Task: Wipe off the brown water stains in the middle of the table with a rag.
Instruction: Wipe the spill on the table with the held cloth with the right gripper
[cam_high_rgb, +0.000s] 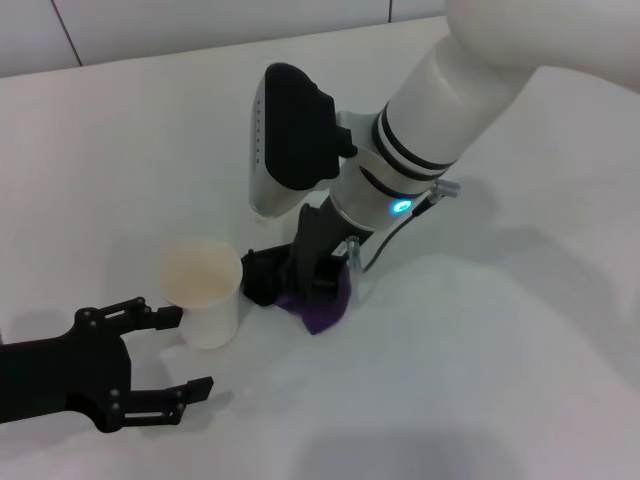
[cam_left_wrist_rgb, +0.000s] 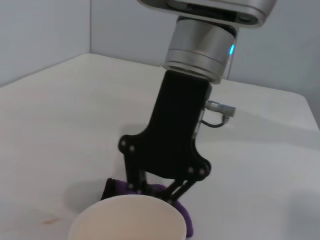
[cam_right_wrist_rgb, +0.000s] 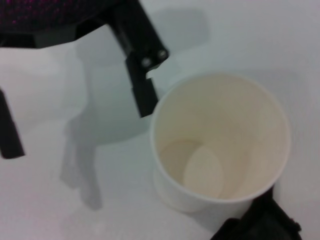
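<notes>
Head view: R gripper (cam_high_rgb: 315, 290) clenched on purple rag (cam_high_rgb: 322, 306), pressed to table (cam_high_rgb: 520, 340) just beside paper cup (cam_high_rgb: 205, 290). L gripper (cam_high_rgb: 165, 355) released, idle near cup. Faint stain visible in L wrist view. Advice: keep pressure even, sweep w/o bumping cup.

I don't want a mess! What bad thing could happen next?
The right tool presses the purple rag on the table right beside the upright paper cup. A sideways wipe could knock the cup over. The open left tool sits close on the cup's other side, so it might bump it too.
</notes>
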